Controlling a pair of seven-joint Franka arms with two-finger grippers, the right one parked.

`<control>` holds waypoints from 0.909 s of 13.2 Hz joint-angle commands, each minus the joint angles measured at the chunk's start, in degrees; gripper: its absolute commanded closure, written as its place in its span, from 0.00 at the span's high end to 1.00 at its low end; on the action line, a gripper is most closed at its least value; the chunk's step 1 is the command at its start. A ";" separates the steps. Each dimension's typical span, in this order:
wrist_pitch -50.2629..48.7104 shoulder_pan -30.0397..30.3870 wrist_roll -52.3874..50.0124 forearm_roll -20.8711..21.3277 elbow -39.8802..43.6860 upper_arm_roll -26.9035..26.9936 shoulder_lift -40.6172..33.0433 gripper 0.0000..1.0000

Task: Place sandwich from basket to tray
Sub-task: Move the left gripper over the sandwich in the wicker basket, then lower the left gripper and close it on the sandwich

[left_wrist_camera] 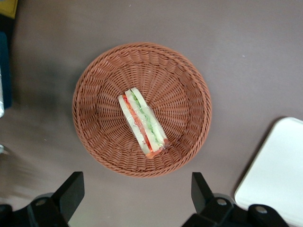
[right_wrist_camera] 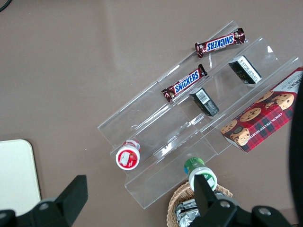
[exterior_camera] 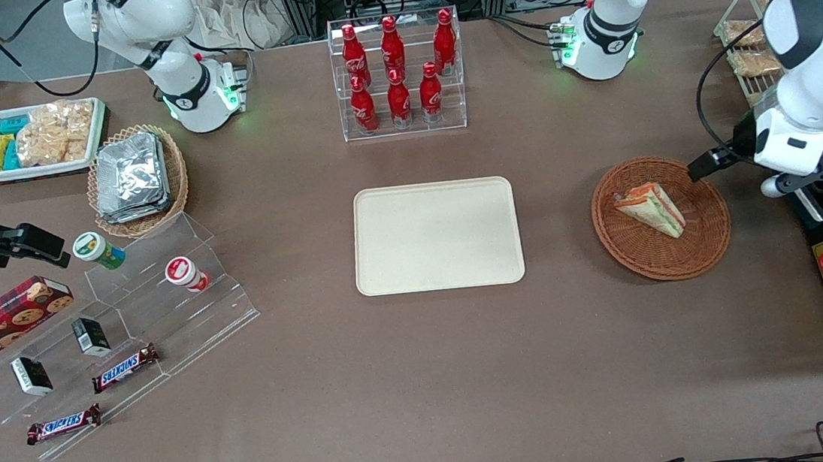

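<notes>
Nearest the front camera lies bare brown counter [exterior_camera: 429, 410], matte and slightly cloth-like. At the counter's middle the tray [exterior_camera: 436, 235] is seen: a flat cream rectangle with rounded corners and a low rim, smooth and empty. Toward the working arm's end of the counter stands the basket [exterior_camera: 708, 248], round, shallow, of reddish-brown woven wicker with ribs fanning out from its centre. In the basket the sandwich [left_wrist_camera: 142, 121] rests on its side near the middle, a soft triangular wedge of pale bread with red, orange and green layers along its cut edge.

Above the basket's edge the tool [left_wrist_camera: 135, 194] hangs with its two dark fingers spread wide, nothing between them. The task is judged to be at the approach step, the sandwich not yet grasped. A descent centred over the wedge is called for next, the fingers likely to be closed gently across the bread faces, since the wedge may squash.
</notes>
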 commanded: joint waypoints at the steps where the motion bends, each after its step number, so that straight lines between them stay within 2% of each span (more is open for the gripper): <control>1: 6.57 -0.28 -5.87 0.39 -7.22 -0.42 -2.88 1.00; 8: 22.13 -0.63 -14.67 0.39 -19.61 -1.03 -2.44 1.00; 12: 28.99 -0.63 -17.31 0.39 -23.40 -1.47 -0.52 1.00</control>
